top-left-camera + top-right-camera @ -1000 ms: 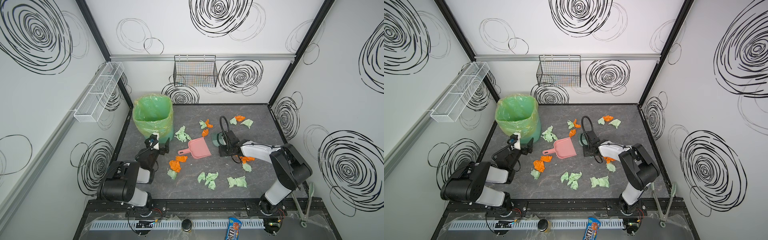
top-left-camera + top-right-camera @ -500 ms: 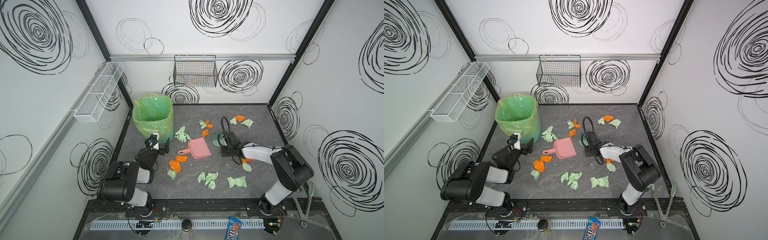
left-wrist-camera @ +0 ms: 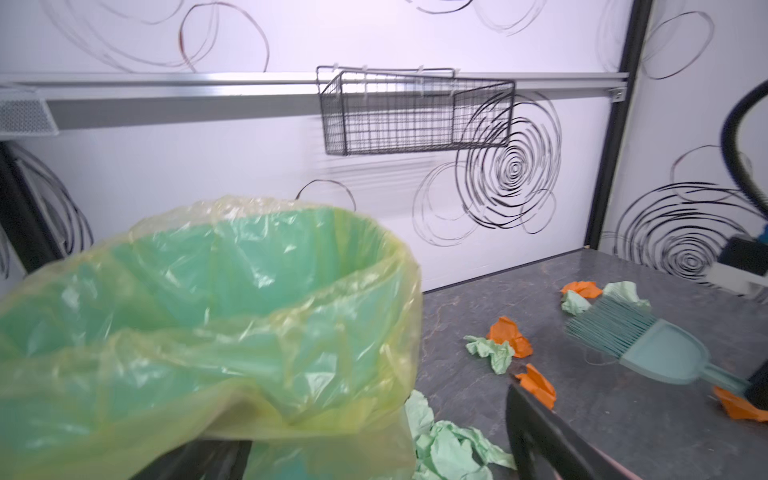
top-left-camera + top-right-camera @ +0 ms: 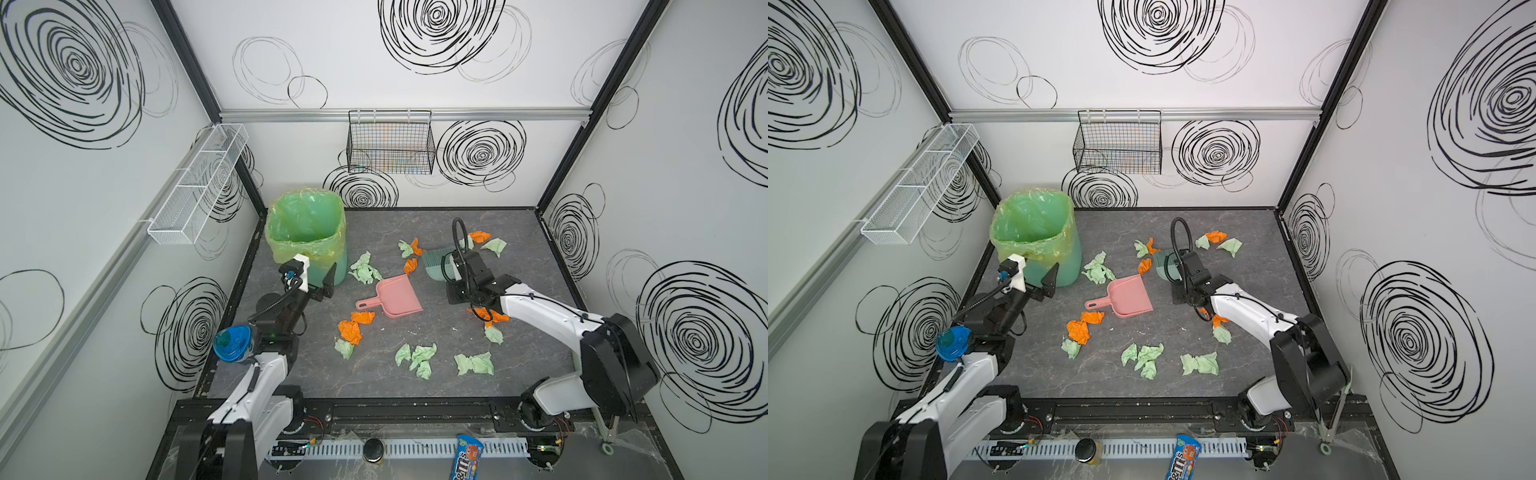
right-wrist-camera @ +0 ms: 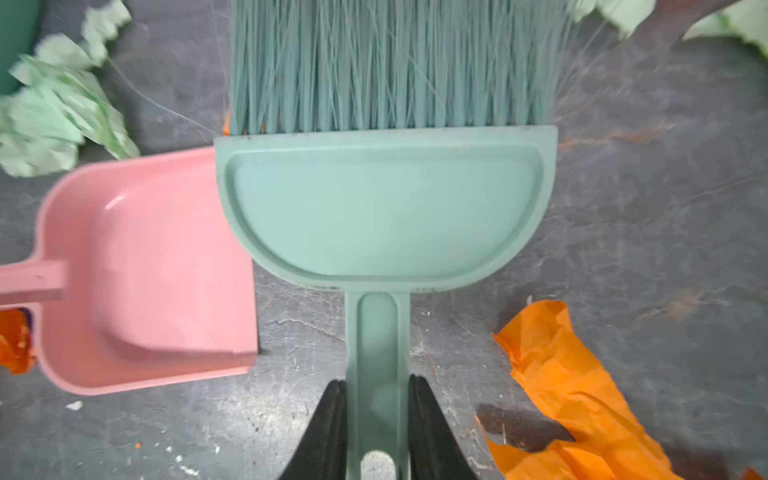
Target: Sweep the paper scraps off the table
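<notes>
Orange and pale green paper scraps (image 4: 350, 331) (image 4: 1077, 331) (image 3: 509, 334) (image 5: 561, 374) lie scattered over the dark grey table (image 4: 519, 249) (image 4: 1258, 270). My right gripper (image 4: 451, 272) (image 4: 1177, 272) (image 5: 377, 386) is shut on the handle of a teal brush (image 4: 436, 262) (image 4: 1165, 264) (image 3: 648, 345) (image 5: 382, 208), whose bristles point toward the back wall. A pink dustpan (image 4: 397, 297) (image 4: 1127, 297) (image 5: 158, 270) lies empty beside the brush. My left gripper (image 4: 316, 278) (image 4: 1038, 282) (image 3: 365, 436) hangs open and empty against the bin's side.
A bin lined with a green bag (image 4: 305, 232) (image 4: 1034, 232) (image 3: 208, 311) stands at the back left. A black wire basket (image 4: 390, 143) hangs on the back wall and a white mesh shelf (image 4: 199, 187) on the left wall. A blue candy packet (image 4: 467, 457) lies on the front ledge.
My right gripper has closed onto the brush handle and risen a little. The left arm has risen.
</notes>
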Robot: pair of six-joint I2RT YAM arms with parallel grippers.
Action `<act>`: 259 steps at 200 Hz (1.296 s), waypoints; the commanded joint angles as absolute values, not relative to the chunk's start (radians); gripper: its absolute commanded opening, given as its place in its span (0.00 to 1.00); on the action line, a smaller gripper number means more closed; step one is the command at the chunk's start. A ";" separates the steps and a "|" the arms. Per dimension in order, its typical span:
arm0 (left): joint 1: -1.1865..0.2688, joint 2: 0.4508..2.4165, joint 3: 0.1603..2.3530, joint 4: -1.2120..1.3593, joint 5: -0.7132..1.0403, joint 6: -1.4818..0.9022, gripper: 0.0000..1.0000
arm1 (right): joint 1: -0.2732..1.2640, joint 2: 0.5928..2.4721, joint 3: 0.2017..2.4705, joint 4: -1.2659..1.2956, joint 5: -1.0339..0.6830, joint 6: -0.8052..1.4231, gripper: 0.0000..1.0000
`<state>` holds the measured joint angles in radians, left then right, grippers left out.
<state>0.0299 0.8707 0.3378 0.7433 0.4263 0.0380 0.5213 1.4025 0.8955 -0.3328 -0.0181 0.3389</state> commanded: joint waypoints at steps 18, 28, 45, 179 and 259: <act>-0.029 0.748 0.584 0.099 0.744 0.120 0.96 | 0.542 1.211 0.896 -0.377 0.026 0.328 0.22; -0.049 0.749 0.636 0.024 0.796 0.111 0.96 | 0.549 1.157 0.877 -0.356 0.025 0.327 0.22; -0.092 0.780 0.708 -0.054 0.867 0.075 0.96 | 0.567 1.068 0.836 -0.304 0.024 0.327 0.22; -0.392 1.297 0.949 0.032 0.887 -0.219 0.97 | 0.749 0.966 0.769 -0.204 0.111 0.428 0.21; -0.494 1.487 1.149 -0.061 0.797 -0.225 0.84 | 0.874 1.040 0.812 -0.133 0.207 0.469 0.21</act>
<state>-0.4931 1.4502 1.1046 -0.0563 0.8238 -0.2028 0.8452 1.0317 0.7700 -0.2039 0.1497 0.4408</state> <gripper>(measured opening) 0.858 0.220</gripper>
